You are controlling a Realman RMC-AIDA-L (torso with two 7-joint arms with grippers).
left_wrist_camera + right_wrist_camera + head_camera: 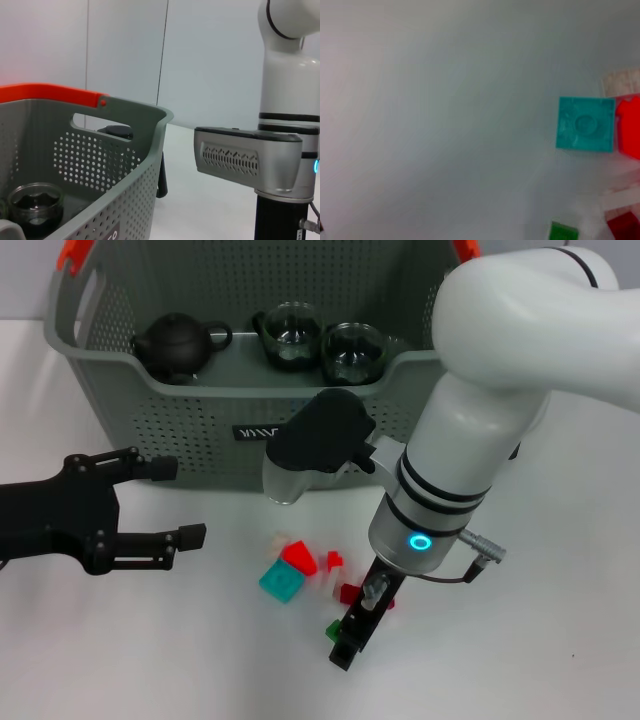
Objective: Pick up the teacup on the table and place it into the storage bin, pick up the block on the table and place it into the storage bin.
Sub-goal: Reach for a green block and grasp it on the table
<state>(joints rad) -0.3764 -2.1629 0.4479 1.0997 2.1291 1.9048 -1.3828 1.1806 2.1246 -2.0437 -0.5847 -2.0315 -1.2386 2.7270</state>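
Blocks: teal block [281,582] and red block [298,558] are lying scattered on the worktop [120,660], near the storage bin [180,430]. Right hand [350,640] is hanging low over the cluster's right edge; fingers part open. Left hand [185,502] is idling left, fingers apart. Risk: crowded pieces getting nudged aside during closing.

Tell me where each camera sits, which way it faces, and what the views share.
Head: looks down from above at the storage bin, the blocks, the left gripper and the right gripper.
Left wrist: looks sideways at the bin wall and the right arm.
Right wrist: looks down on the table.
Head and right wrist share the teal block.
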